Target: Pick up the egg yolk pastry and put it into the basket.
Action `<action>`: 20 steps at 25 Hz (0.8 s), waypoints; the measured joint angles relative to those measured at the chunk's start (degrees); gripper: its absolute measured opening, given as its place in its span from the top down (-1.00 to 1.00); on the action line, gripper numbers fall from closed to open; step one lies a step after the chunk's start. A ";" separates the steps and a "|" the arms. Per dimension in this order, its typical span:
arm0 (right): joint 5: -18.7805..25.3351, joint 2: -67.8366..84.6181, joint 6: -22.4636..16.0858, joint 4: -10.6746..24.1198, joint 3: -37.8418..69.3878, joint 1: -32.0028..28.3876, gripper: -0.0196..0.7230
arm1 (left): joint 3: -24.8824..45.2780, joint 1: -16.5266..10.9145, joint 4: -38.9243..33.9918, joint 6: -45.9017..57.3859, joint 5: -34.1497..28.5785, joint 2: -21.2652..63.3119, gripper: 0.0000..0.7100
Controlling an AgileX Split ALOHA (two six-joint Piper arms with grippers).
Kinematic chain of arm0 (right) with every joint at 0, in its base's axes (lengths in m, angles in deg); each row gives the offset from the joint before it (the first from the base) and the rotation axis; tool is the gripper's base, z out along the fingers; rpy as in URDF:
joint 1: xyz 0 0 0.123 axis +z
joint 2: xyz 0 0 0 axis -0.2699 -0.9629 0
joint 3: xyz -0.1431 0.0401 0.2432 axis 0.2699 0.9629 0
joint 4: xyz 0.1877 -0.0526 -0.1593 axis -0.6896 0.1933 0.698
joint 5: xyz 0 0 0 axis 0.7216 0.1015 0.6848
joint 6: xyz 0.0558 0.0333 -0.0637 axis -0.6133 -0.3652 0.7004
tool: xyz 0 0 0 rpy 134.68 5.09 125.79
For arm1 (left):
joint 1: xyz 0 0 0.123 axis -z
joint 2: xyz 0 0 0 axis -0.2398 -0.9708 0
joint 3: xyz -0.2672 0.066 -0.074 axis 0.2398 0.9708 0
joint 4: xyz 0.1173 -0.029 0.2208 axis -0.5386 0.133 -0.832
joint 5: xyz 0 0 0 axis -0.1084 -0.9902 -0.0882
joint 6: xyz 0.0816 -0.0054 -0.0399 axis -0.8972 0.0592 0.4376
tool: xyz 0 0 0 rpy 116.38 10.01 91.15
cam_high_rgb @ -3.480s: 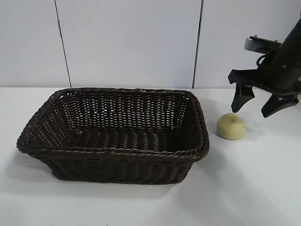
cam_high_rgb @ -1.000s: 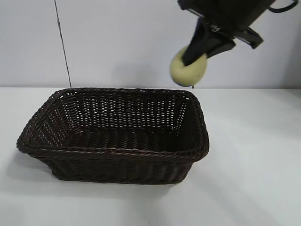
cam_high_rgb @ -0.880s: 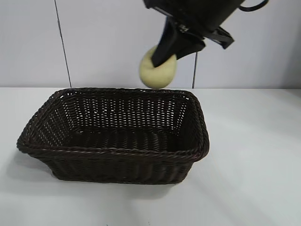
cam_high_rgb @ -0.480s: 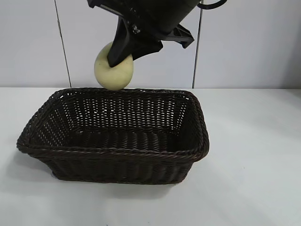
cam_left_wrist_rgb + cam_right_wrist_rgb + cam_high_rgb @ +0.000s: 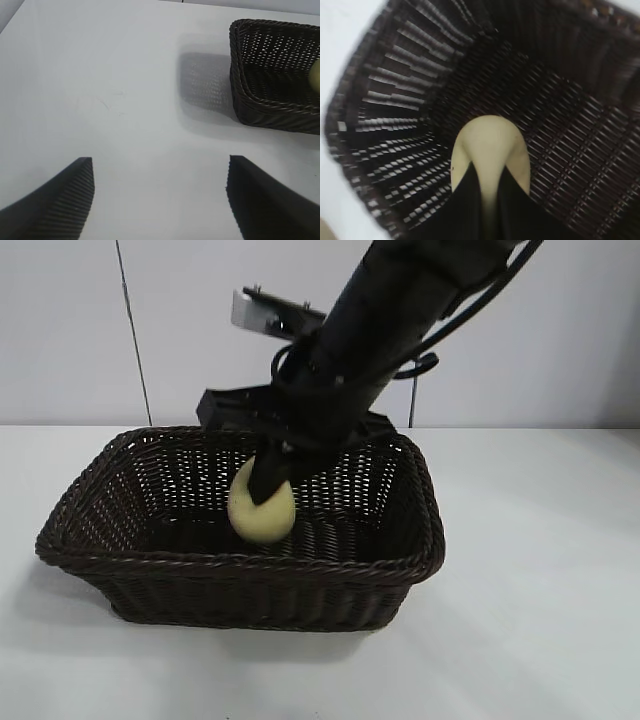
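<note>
My exterior camera faces the arms from the front, nearly level, close to the basket [image 5: 240, 530] on the counter [image 5: 540, 590]. My left wrist camera looks past its own spread jaws over bare counter, the basket far beyond them. My right wrist camera peers steeply down between its jaws, very near the basket floor. All three share the basket.

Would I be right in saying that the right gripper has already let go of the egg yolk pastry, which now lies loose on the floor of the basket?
Not quite: the right gripper has not released it. The exterior and right wrist views show it shut on the egg yolk pastry, held low inside the basket. Whether it touches the floor is unclear.
</note>
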 joint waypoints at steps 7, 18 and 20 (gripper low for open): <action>4.12 4.15 -5.59 4.41 -2.57 0.00 -0.48 | 0.00 0.00 0.00 0.00 0.00 0.00 -0.52; 27.09 5.11 -20.11 24.39 -16.80 -3.97 -0.50 | 0.00 0.00 0.00 0.00 0.00 0.00 -0.52; 28.13 5.16 -20.15 24.99 -16.80 -6.43 -0.50 | 0.00 0.00 0.00 0.00 0.00 0.00 -0.52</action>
